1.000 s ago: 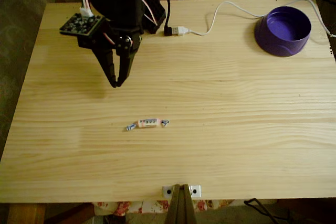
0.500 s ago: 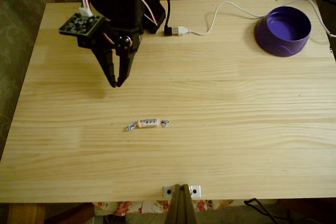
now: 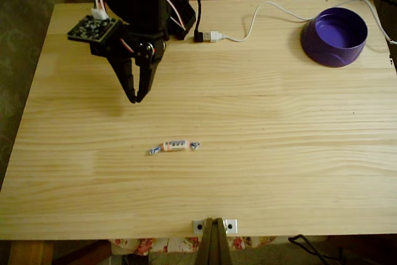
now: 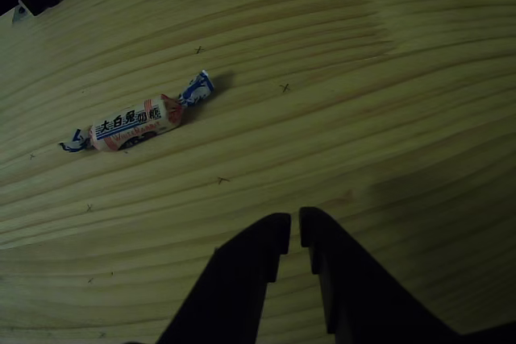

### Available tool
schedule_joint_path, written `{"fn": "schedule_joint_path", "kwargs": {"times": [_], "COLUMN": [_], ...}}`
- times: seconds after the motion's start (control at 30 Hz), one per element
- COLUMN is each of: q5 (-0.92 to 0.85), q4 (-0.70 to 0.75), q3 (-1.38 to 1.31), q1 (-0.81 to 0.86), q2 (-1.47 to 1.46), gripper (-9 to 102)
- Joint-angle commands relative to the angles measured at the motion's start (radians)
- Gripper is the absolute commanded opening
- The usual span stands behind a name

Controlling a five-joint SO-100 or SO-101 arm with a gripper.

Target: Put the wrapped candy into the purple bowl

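The wrapped candy [image 3: 174,146] lies flat on the wooden table, left of centre toward the front edge in the fixed view. It is pale with dark markings and twisted bluish ends. In the other view the candy [image 4: 133,126] sits ahead and to the left of the black fingers. My gripper [image 3: 134,98] hangs above the table behind and left of the candy, well apart from it. Its jaws are shut with nothing between them, leaving a thin slit at the tips [image 4: 294,230]. The purple bowl [image 3: 329,54] stands at the table's far right corner.
A white USB plug [image 3: 212,36] on a white cable [image 3: 267,5] lies at the back, between the arm's base and the bowl. A small circuit board [image 3: 93,27] sticks out left of the arm. A metal bracket [image 3: 214,225] sits at the front edge.
The gripper has hardly moved. The candy and bowl have not moved.
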Motion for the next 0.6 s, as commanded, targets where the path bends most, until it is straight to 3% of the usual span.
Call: {"fn": "schedule_joint_path", "kwargs": {"times": [0.0, 0.57], "q5": [0.012, -0.014], "q4": [-0.005, -0.060], "q3": [-0.017, -0.086], "q1": [0.003, 0.038], "q2": [0.008, 0.008], "gripper": [1, 1]}}
